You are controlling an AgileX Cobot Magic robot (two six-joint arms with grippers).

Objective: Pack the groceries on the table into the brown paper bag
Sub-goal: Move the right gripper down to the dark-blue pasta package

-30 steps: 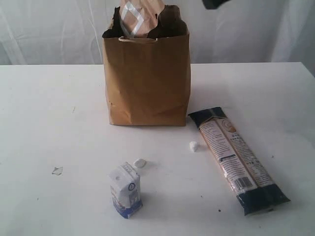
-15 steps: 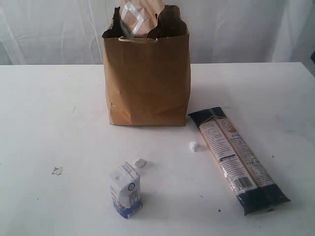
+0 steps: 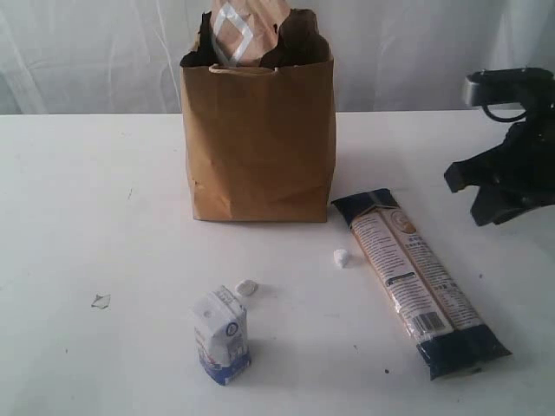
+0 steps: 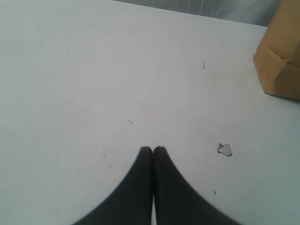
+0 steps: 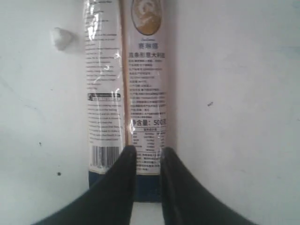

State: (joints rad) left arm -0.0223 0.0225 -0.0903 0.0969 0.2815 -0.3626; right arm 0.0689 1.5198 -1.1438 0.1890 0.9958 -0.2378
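Note:
The brown paper bag (image 3: 260,143) stands upright at the back middle of the table (image 3: 78,208), and a brown pouch (image 3: 247,30) pokes out of its top. A long dark-ended packet (image 3: 418,279) lies flat to the bag's front right. A small white-blue carton (image 3: 222,336) stands near the front. My right gripper (image 3: 473,192) hovers at the right edge, beyond the packet. In the right wrist view its jaws (image 5: 147,152) stand slightly open, over the packet's (image 5: 124,79) dark end, holding nothing. My left gripper (image 4: 153,150) is shut and empty over bare table, with the bag's corner (image 4: 281,65) off to one side.
Two small white lumps (image 3: 341,257) (image 3: 246,287) lie between the carton and the packet. A small clear scrap (image 3: 101,301) lies at the front left, also near my left gripper (image 4: 225,149). White curtains hang behind the table.
My right arm was at the top of the exterior view, left the view, and now shows low at the right edge. Bag, carton and packet have not moved.

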